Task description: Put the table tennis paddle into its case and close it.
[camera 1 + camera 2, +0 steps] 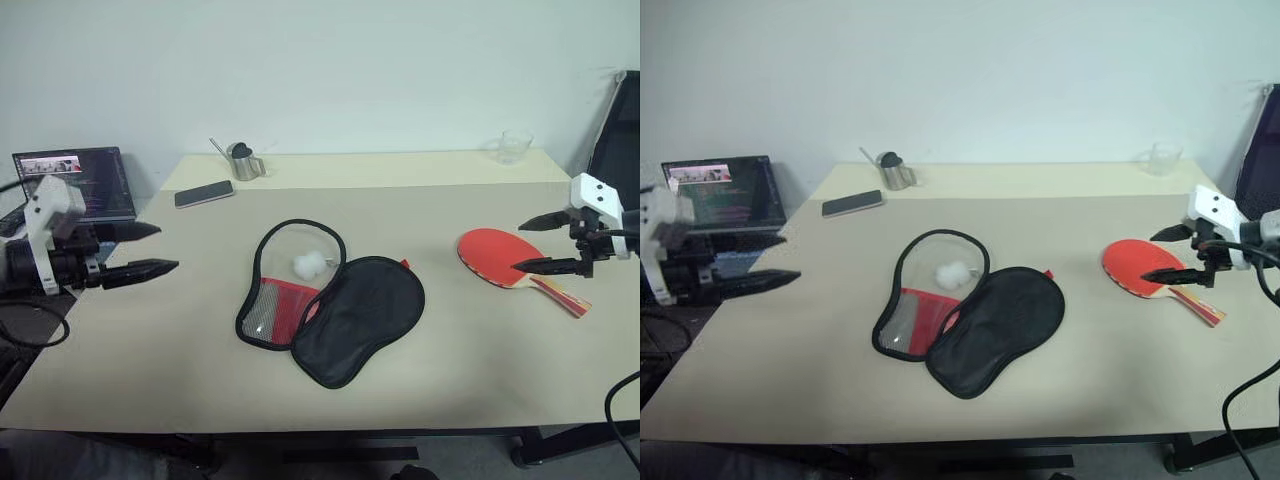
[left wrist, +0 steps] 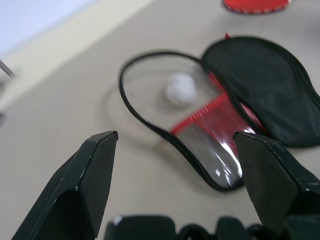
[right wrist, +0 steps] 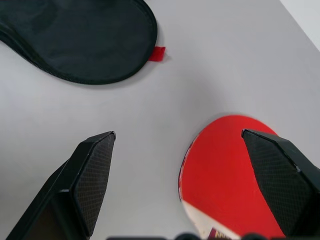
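The right gripper [image 1: 532, 243] hangs with its two black fingers spread wide and holding nothing, poised well above the table tennis paddle [image 1: 505, 258] at the right side of the pale table [image 1: 150, 370]. Seen from the right wrist, the fingers [image 3: 90, 175] frame the bat's round red rubber face, with a sliver of light wood at the neck. The paddle lies flat, red side up, its short wooden handle with red trim angled toward the table's right front edge.

Across the table, the left gripper [image 1: 140, 250] hovers over the left edge, its jaws likewise wide apart and empty, pointing inward toward the case [image 1: 330, 300].

The case lies unzipped and folded open near the middle of the table, well apart from the paddle. Its black fabric half rests on the right, overlapping the other half, whose black-edged outline holds a clear panel and a red lining with mesh. A small white ball [image 1: 309, 264] sits inside that open half. A small red tab [image 3: 157, 53] pokes out at the black half's edge.

Along the far edge stand a metal cup [image 1: 243, 161], a dark phone [image 1: 203, 193] and a clear glass [image 1: 514, 147]; a laptop [image 1: 80, 182] sits beyond the left corner.
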You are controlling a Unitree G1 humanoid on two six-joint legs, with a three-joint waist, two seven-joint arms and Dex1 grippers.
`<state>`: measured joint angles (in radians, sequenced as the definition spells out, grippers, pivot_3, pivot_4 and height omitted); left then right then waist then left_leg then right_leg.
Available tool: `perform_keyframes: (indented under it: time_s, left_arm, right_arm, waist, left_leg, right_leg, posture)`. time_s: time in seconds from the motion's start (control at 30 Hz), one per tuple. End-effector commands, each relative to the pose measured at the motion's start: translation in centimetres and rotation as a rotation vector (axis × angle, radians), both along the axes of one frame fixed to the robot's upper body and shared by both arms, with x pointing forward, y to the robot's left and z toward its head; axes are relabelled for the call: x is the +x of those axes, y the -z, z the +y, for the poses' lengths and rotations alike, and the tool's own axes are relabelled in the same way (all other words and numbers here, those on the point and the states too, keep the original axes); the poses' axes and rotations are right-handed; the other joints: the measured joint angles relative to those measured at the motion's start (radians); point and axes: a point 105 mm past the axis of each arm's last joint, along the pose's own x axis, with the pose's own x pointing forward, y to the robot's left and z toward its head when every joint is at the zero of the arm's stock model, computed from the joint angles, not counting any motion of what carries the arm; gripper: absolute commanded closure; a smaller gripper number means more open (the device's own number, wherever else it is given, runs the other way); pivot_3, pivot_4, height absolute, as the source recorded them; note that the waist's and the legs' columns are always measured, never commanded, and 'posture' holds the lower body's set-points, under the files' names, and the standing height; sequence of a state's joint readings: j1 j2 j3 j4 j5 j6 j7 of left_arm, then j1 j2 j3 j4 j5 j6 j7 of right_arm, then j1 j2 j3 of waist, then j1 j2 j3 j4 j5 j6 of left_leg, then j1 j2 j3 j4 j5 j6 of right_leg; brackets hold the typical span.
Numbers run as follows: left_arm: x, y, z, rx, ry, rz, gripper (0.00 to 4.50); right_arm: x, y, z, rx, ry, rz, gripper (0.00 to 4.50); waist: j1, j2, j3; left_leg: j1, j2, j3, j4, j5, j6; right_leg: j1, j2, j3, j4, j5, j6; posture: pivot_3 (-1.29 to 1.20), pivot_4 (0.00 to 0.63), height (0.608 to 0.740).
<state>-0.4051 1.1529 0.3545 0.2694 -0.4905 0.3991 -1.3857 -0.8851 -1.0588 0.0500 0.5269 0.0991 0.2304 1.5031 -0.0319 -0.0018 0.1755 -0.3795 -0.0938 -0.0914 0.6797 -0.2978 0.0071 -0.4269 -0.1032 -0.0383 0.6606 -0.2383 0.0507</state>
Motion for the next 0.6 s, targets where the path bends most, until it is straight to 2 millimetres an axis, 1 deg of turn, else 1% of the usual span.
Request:
perform_keyframes:
  time_s: [0.03, 0.1, 0.13, 0.2, 0.27, 0.33, 0.4, 0.43, 0.5, 0.6]
  left_arm:
    - [0.0, -3.3, -0.2, 0.034, -0.012, -0.131, 0.45]
    - [0.7, -4.2, -0.8, 0.022, -0.029, -0.195, 0.45]
    - [1.0, -4.3, -1.3, 0.009, -0.022, -0.201, 0.45]
    - [1.2, -3.9, -2.3, 0.018, 0.005, -0.196, 0.45]
    - [1.8, -3.4, -2.5, 0.020, 0.000, -0.182, 0.45]
    - [3.3, -2.6, -2.2, 0.019, -0.053, -0.169, 0.45]
    - [5.2, -1.2, -1.6, 0.056, -0.143, -0.148, 0.45]
    - [6.2, -0.5, -1.6, 0.040, -0.180, -0.129, 0.45]
    - [7.8, 1.0, -2.3, 0.024, -0.213, -0.094, 0.45]
    - [9.3, 2.7, -4.2, -0.101, -0.188, -0.014, 0.45]
  right_arm:
    - [-0.2, -1.7, 0.8, -0.005, -0.048, -0.050, 0.05]
    - [0.0, -1.6, 0.6, -0.017, -0.048, -0.056, 0.05]
    - [0.1, -1.5, 0.4, -0.022, -0.038, -0.058, 0.05]
    - [0.1, -1.6, 0.3, -0.019, -0.036, -0.059, 0.05]
    - [0.0, -1.8, 0.9, -0.007, -0.054, -0.062, 0.05]
    - [-0.1, -1.8, 1.3, 0.003, -0.066, -0.065, 0.05]
    - [-0.4, -1.9, 1.5, 0.013, -0.073, -0.068, 0.05]
    - [-0.6, -2.0, 1.7, 0.036, -0.072, -0.072, 0.05]
    - [-1.2, -2.1, 1.4, 0.051, -0.058, -0.073, 0.05]
    - [-2.1, -1.6, 1.1, 0.049, -0.033, -0.066, 0.05]
  waist:
    - [0.001, 0.000, 0.000]
    - [0.001, 0.000, 0.000]
    - [0.002, 0.000, 0.000]
    - [0.002, 0.000, 0.000]
    - [0.002, 0.000, 0.000]
    - [0.003, 0.000, 0.000]
    - [0.003, 0.000, 0.000]
    - [0.004, 0.000, 0.000]
    - [0.006, -0.001, 0.000]
    - [0.010, -0.001, 0.000]
  left_leg:
    - [0.000, 0.000, 0.000, 0.000, 0.000, 0.000]
    - [0.000, 0.000, 0.000, 0.000, 0.000, 0.000]
    - [0.000, 0.000, 0.000, 0.000, 0.000, 0.000]
    - [0.000, -0.001, 0.000, 0.000, 0.000, 0.000]
    - [0.000, 0.000, 0.000, 0.000, 0.000, 0.000]
    - [0.000, 0.000, 0.000, 0.000, 0.000, 0.000]
    - [0.000, 0.000, 0.000, 0.000, 0.000, 0.000]
    - [0.000, 0.000, 0.000, 0.001, 0.000, 0.000]
    - [0.001, -0.001, 0.000, 0.001, 0.000, 0.000]
    - [-0.001, -0.001, 0.000, 0.002, 0.000, 0.000]
  right_leg:
    - [0.000, 0.000, 0.000, 0.000, 0.000, 0.000]
    - [0.000, 0.000, 0.000, 0.001, 0.000, 0.000]
    - [0.000, 0.000, 0.000, 0.001, 0.000, 0.000]
    - [0.000, 0.000, 0.000, 0.001, 0.000, 0.000]
    - [0.000, 0.000, 0.000, 0.000, 0.000, 0.000]
    - [0.000, 0.000, 0.000, 0.000, 0.000, 0.000]
    - [0.000, 0.000, 0.000, 0.001, 0.000, 0.000]
    - [0.000, 0.000, 0.000, 0.001, 0.000, 0.000]
    - [0.001, 0.000, 0.000, 0.001, 0.000, 0.000]
    - [0.001, 0.000, -0.001, 0.001, 0.000, 0.000]
  posture:
    - [0.00, 0.150, 0.740]
    - [0.00, 0.150, 0.740]
    - [0.00, 0.150, 0.740]
    - [0.00, 0.150, 0.740]
    - [0.00, 0.150, 0.740]
    - [0.00, 0.150, 0.740]
    - [0.00, 0.150, 0.740]
    - [0.00, 0.150, 0.740]
    - [0.00, 0.150, 0.740]
    - [0.00, 0.150, 0.740]
